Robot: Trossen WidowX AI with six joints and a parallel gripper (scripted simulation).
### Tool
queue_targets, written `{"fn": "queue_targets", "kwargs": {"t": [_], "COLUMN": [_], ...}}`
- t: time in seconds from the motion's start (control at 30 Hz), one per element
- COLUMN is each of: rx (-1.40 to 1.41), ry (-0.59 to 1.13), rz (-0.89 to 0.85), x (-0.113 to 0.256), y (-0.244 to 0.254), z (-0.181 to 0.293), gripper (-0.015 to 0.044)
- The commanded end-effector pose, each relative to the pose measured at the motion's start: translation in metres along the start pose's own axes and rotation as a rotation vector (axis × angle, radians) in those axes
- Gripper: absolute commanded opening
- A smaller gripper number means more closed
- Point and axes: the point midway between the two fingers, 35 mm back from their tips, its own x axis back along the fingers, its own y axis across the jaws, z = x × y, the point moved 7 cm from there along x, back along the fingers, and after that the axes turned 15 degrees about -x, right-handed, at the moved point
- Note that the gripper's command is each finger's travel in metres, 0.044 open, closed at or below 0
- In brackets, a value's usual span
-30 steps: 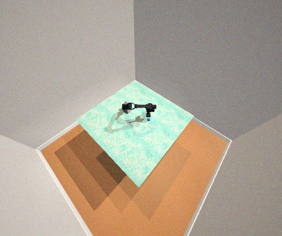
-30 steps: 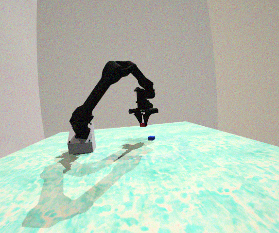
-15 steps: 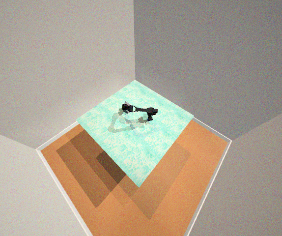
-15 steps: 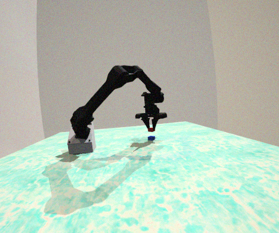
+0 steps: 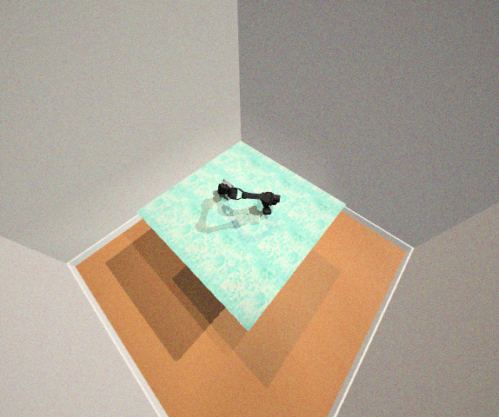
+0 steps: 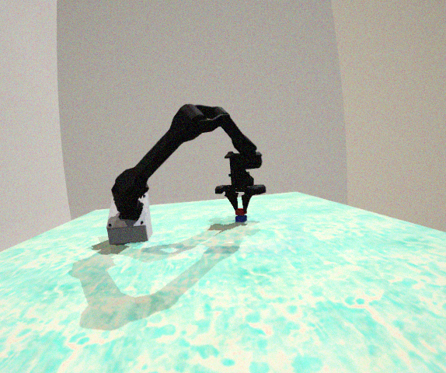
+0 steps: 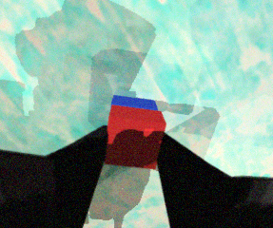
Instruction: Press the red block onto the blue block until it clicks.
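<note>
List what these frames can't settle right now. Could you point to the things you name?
- Seating of the red block [image 6: 239,210] [image 7: 135,121] on the blue block [image 6: 240,218] [image 7: 135,102]: seam too small in exterior; in wrist, red covers most of blue.
- Blue block's studs: hidden under red in wrist, too small in exterior.
- Both blocks in top: hidden by the arm [image 5: 254,195] [image 6: 158,152] or too small.
- Upper gripper [image 6: 239,209] [image 7: 133,135] body: cut off by wrist's bottom edge.

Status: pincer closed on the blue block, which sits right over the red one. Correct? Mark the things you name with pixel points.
Colours swapped: the exterior view shows the pincer [image 6: 240,209] [image 7: 133,135] closed on the red block [image 6: 239,211] [image 7: 135,121], right over the blue one [image 6: 241,218] [image 7: 135,102].
</note>
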Motion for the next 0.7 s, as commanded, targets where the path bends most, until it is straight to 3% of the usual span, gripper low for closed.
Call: {"fn": "queue_targets", "kwargs": {"t": [0.0,0.67], "rx": [0.009,0.009], "ry": [0.004,0.003], "rz": [0.005,0.005], "x": [-0.0031,-0.0112], "y": [0.0006,0.0012], "z": [0.0015,0.0008], "gripper": [0.0,0.0]}}
